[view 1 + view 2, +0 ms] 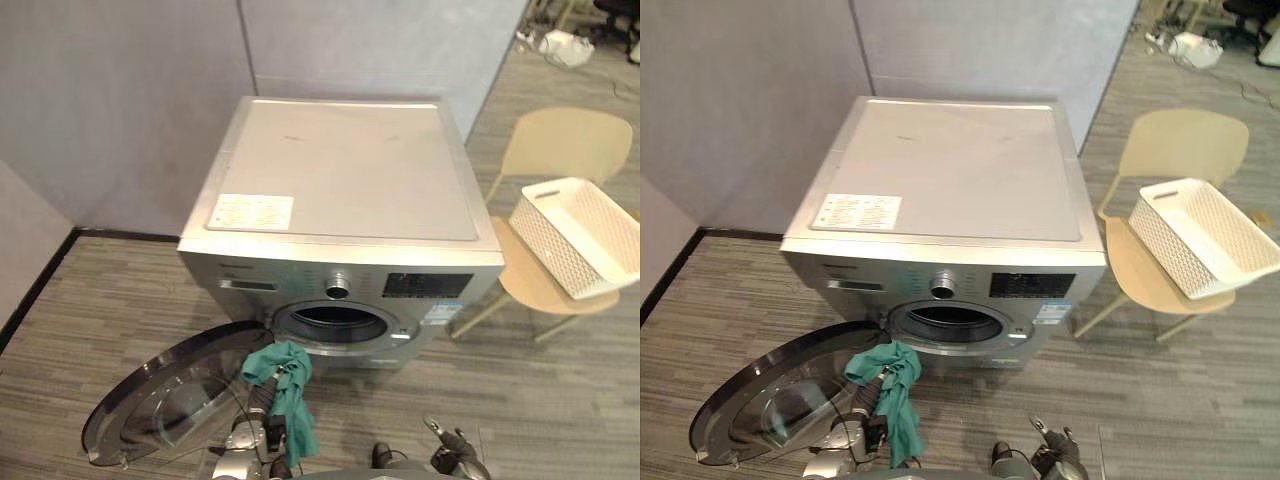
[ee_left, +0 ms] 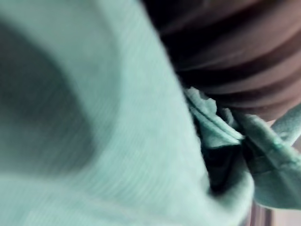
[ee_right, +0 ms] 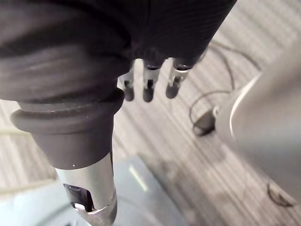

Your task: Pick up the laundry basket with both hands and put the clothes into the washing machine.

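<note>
Teal knitted cloth [image 1: 295, 400] drapes the left robot hand [image 1: 262, 398], grip untellable, just below the round opening [image 1: 335, 322] of the silver washing machine [image 1: 340, 180]; right robot hand [image 3: 148, 84] spread, empty.

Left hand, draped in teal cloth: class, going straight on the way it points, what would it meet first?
Probably the front of the washing machine below the open drum mouth, perhaps the floor; depth is unclear.
</note>
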Available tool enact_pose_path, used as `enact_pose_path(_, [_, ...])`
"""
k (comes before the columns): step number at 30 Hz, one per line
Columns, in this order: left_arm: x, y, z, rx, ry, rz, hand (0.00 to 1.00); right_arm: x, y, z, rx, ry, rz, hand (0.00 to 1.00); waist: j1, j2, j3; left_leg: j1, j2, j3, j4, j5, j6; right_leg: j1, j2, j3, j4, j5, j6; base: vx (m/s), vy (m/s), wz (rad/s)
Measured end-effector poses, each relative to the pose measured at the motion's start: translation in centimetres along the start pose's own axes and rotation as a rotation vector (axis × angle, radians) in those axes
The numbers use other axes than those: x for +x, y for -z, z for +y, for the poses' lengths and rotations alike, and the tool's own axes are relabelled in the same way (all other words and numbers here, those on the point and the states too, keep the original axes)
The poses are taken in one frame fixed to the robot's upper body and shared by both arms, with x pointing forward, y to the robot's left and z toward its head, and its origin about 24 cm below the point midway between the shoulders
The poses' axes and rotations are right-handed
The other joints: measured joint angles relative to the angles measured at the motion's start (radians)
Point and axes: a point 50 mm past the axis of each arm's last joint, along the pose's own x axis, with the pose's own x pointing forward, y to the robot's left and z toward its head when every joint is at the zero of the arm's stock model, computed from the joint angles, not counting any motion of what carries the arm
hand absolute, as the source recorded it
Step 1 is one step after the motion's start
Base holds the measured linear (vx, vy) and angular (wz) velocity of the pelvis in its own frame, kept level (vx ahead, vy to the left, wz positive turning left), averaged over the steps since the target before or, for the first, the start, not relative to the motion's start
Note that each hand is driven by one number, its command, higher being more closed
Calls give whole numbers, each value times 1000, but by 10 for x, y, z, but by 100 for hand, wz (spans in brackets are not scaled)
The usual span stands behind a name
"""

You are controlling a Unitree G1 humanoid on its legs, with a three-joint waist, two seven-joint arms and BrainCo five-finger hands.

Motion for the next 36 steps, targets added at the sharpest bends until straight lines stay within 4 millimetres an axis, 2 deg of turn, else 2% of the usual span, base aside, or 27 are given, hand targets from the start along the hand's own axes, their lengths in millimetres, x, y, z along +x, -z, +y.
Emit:
enact_pose_path(3, [0, -1, -8, -39, 26, -3, 100, -2, 8, -5, 6, 15, 26, 0, 9, -20, 11, 21, 29, -8, 46, -5, -10, 54, 19, -25, -8, -9, -14, 54, -117, 18])
enact_pose_path(5, [0, -8, -19, -61, 60, -33, 100, -1, 4, -2, -2, 3, 8, 0, 12, -25, 27, -46, 46, -28, 202, -45, -37, 60, 15, -35, 13, -28, -29, -13, -94, 23])
enact_pose_path(6, [-2, -17, -23, -75, 78, -77, 100, -1, -1, 4, -8, -18, -11, 0, 20, -19, 58, -113, 67, -41, 366, -78, -37, 62, 12, -42, 48, -54, -29, -52, -80, 28])
enact_pose_path(7, [-3, -26, -28, -82, 103, -120, 100, 0, -9, 10, -30, -42, -44, 0, 28, -10, 95, -194, 87, -68, 553, -80, -28, 59, 7, -50, 95, -86, -32, -125, -73, 27])
enact_pose_path(9, [-9, -30, -37, -95, 145, -152, 100, 1, -16, 10, -71, -53, -70, 0, 46, 10, 125, -273, 101, -129, 739, -63, -23, 54, 9, -49, 168, -147, -31, -121, 6, 13])
enact_pose_path(10, [-11, -31, -38, -92, 155, -160, 100, 1, -19, 11, -83, -57, -80, 0, 49, 19, 131, -300, 99, -147, 777, -61, -24, 53, 4, -45, 186, -163, -29, -30, 70, 2])
enact_pose_path(11, [-15, -32, -40, -95, 169, -175, 100, 1, -28, 18, -92, -78, -111, 0, 51, 27, 134, -343, 91, -164, 821, -87, -8, 22, -9, -33, 227, -177, -32, 2, 81, -14])
enact_pose_path(12, [-17, -35, -44, -95, 186, -193, 100, 0, -37, 28, -103, -110, -145, 0, 56, 27, 134, -376, 78, -169, 803, -111, 11, -24, -19, -19, 260, -186, -27, 0, 117, -35])
enact_pose_path(13, [-18, -40, -47, -92, 203, -214, 100, -1, -44, 40, -120, -143, -177, 0, 65, 27, 135, -403, 65, -172, 757, -112, 14, -76, -25, -1, 292, -192, -24, 27, 142, -53])
enact_pose_path(14, [-18, -49, -53, -84, 230, -245, 100, -3, -57, 57, -139, -183, -223, 0, 70, 29, 156, -414, 49, -173, 644, -97, 9, -134, -25, 22, 346, -194, -16, 49, 206, -45])
enact_pose_path(15, [-19, -56, -62, -82, 270, -270, 100, -6, -70, 73, -146, -224, -268, 0, 69, 26, 179, -394, 35, -170, 577, -141, 3, -198, -36, 41, 413, -213, -6, 59, 176, -25])
enact_pose_path(16, [-18, -62, -66, -93, 285, -281, 100, -8, -74, 81, -146, -243, -285, 0, 68, 13, 198, -400, 23, -166, 560, -156, 18, -227, -39, 48, 432, -216, -6, 11, 149, -21])
enact_pose_path(17, [-15, -78, -72, -104, 315, -319, 100, -13, -85, 103, -142, -295, -324, 0, 81, -17, 257, -421, 23, -142, 580, -161, 24, -259, -44, 64, 451, -215, -4, -29, 109, -25])
enact_pose_path(19, [-17, -97, -87, -121, 382, -368, 100, -25, -99, 131, -139, -368, -391, 0, 98, -22, 308, -493, 35, -141, 665, -195, 27, -314, -41, 81, 489, -216, 3, -57, 167, -25])
enact_pose_path(23, [-25, -119, -116, -94, 496, -437, 100, -42, -118, 158, -127, -433, -479, 0, 100, -9, 347, -570, 37, -111, 734, -256, 60, -405, -39, 121, 545, -228, 18, -52, 143, -27])
enact_pose_path(25, [-30, -147, -137, -37, 566, -518, 100, -60, -135, 171, -84, -478, -575, 0, 98, -5, 365, -657, 43, -93, 797, -285, 76, -506, -37, 155, 602, -238, 36, -80, 137, -31])
enact_pose_path(26, [-31, -154, -142, -16, 579, -542, 100, -66, -139, 175, -80, -490, -603, 0, 99, -6, 377, -674, 45, -91, 814, -292, 76, -525, -35, 162, 617, -240, 38, -67, 88, -27])
enact_pose_path(28, [-30, -181, -162, 98, 588, -622, 100, -84, -157, 183, -76, -507, -713, 0, 94, -5, 405, -752, 61, -86, 886, -311, 85, -605, -29, 176, 678, -255, 53, -60, 66, -19])
enact_pose_path(30, [-31, -197, -172, 133, 576, -663, 100, -96, -169, 189, -59, -522, -777, 0, 97, -7, 422, -801, 74, -86, 933, -322, 83, -657, -15, 188, 716, -258, 55, -51, 24, -24])
enact_pose_path(33, [-28, -231, -171, 87, 484, -729, 100, -122, -187, 195, -34, -566, -914, 0, 94, -13, 438, -908, 109, -79, 1014, -346, 91, -772, 17, 213, 780, -263, 61, -72, -1, -39])
enact_pose_path(35, [-26, -257, -155, 37, 380, -787, 100, -132, -195, 194, -23, -567, -976, 0, 92, -25, 456, -943, 132, -69, 1049, -364, 92, -818, 38, 229, 806, -266, 65, -94, -26, -41])
enact_pose_path(36, [-24, -278, -137, -26, 296, -826, 100, -136, -197, 193, -13, -567, -1002, 0, 90, -32, 462, -969, 149, -66, 1071, -372, 94, -849, 51, 240, 820, -266, 66, -111, -23, -36])
